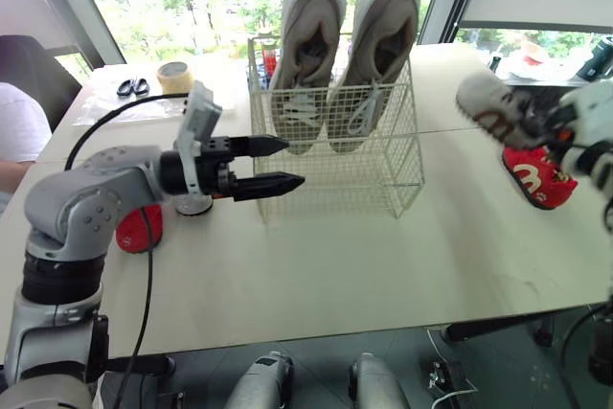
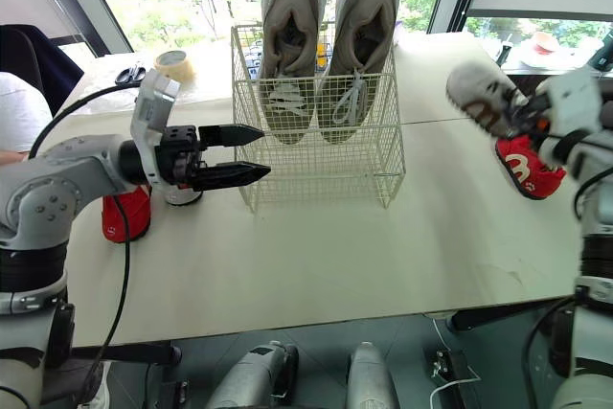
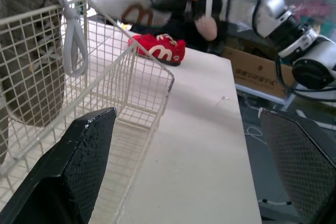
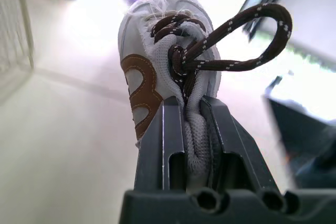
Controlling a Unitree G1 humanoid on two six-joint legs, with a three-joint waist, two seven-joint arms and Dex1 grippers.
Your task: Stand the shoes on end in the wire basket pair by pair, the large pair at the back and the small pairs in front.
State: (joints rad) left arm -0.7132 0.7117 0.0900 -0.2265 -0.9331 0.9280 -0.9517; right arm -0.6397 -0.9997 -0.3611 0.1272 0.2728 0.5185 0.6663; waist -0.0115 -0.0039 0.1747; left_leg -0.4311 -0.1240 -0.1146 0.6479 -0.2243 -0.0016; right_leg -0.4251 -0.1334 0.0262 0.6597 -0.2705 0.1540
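Nearest, the left hand (image 1: 292, 163) hangs wide open and empty beside the wire basket (image 1: 383, 170). To the right, the right hand (image 4: 191, 129) is clenched on a small white shoe (image 1: 488, 102) — by its tongue, it seems — held up over the bench (image 1: 335, 265). Light and soft, it may flop; the stiff heel would hold better. Farther back, the big pair (image 1: 350, 45) stands in the basket.
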